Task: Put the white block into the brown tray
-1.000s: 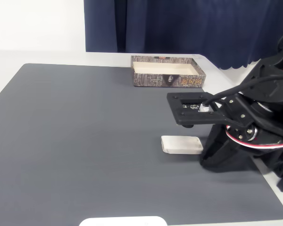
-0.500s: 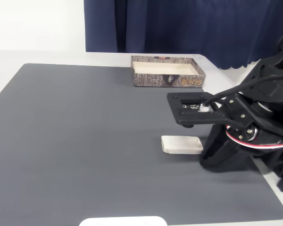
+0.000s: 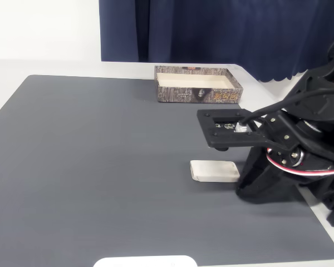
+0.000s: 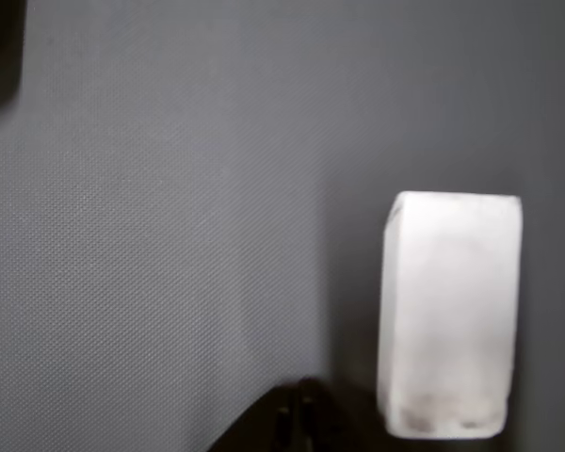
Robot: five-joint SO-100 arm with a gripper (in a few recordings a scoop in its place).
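Block point(image 3: 214, 171) flat on grey mat point(image 3: 100, 167), just left of arm base. Tray point(image 3: 197, 84) at far edge, well apart. Gripper state: shut, empty.

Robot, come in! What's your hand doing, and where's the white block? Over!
Hand low beside the block, gripper shut and empty. White block flat on the mat, untouched. Brown tray empty, path clear.

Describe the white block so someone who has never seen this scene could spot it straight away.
Start from the dark grey mat covering the table, then look toward its right side, just in front of the black arm. The white block lies flat there, a small off-white slab with rounded corners. It lies wholly on the mat, unlike the wider white plate cut off at the bottom edge, and well short of the brown tray.
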